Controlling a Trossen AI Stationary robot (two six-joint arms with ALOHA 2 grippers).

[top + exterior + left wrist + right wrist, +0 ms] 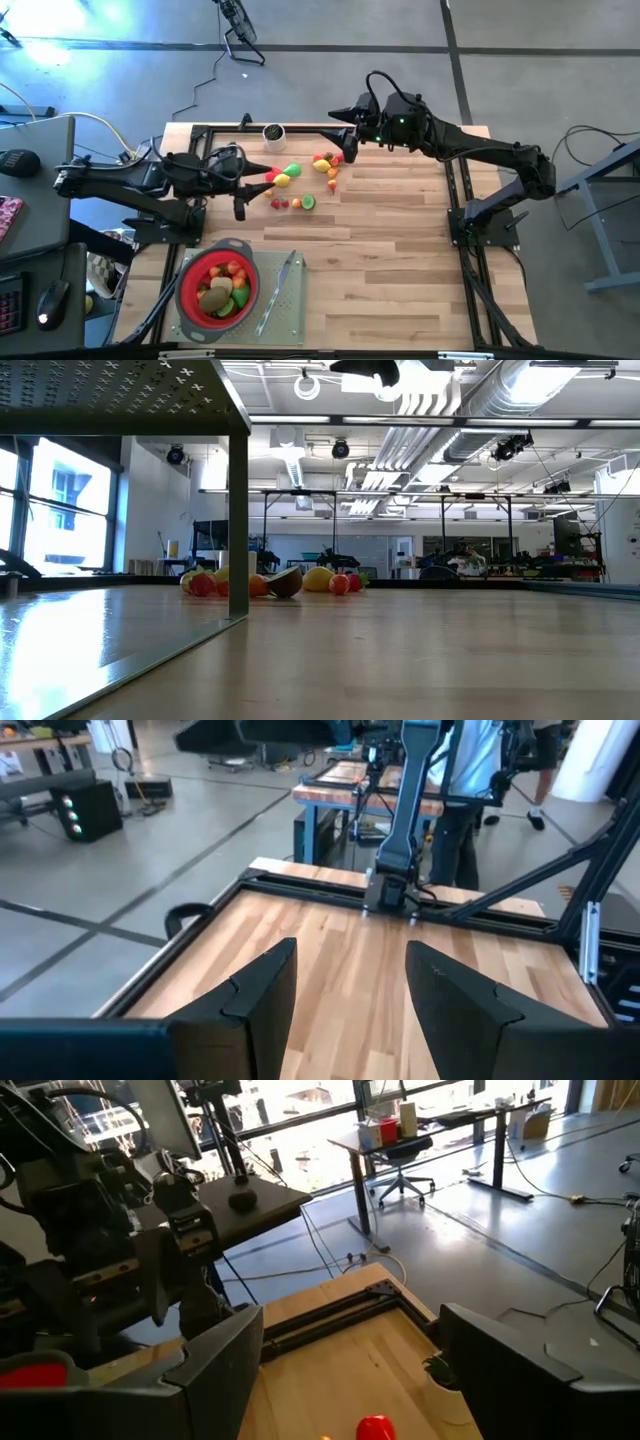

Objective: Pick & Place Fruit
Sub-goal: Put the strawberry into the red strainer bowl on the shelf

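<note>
Hovering over fruit (300, 182): left gripper (262, 183), right gripper (338, 116), both apart, empty.

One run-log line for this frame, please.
left pincer: open, empty, by loose fruit | right pincer: open, empty, above fruit | strainer: partly filled

the fruit (300, 185) pieces are too small to name individually; a red piece (376, 1429) is cut off by the picture's edge.
</note>
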